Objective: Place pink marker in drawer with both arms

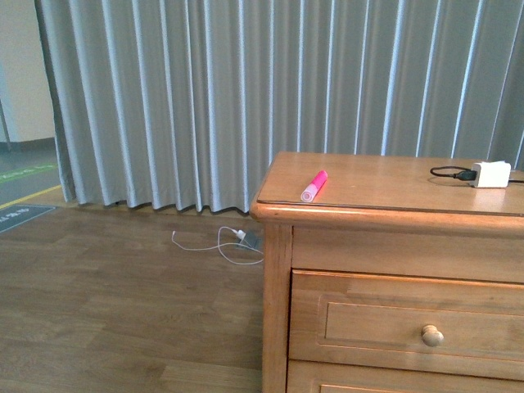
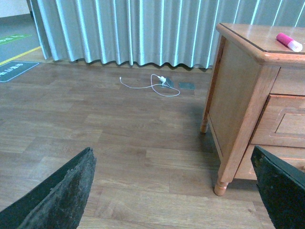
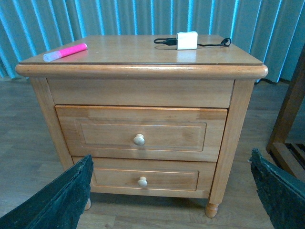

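Note:
The pink marker point(image 1: 314, 186) lies on the dresser top near its front left corner; it also shows in the left wrist view as the marker point(image 2: 289, 42) and in the right wrist view as the marker point(image 3: 65, 52). The drawer point(image 3: 140, 133), the taller top one, is closed, its round pale knob point(image 1: 432, 335) facing out. My left gripper point(image 2: 176, 191) is open above the floor to the dresser's left. My right gripper point(image 3: 174, 191) is open in front of the dresser, low, well back from it. Neither arm shows in the front view.
A white charger block point(image 1: 490, 174) with a black cable sits at the back right of the dresser top point(image 1: 393, 184). A shallower bottom drawer point(image 3: 145, 178) is closed. A white cable point(image 1: 229, 242) lies on the wood floor by the grey curtain point(image 1: 246, 90). Another wooden furniture leg point(image 3: 290, 109) stands beside the dresser.

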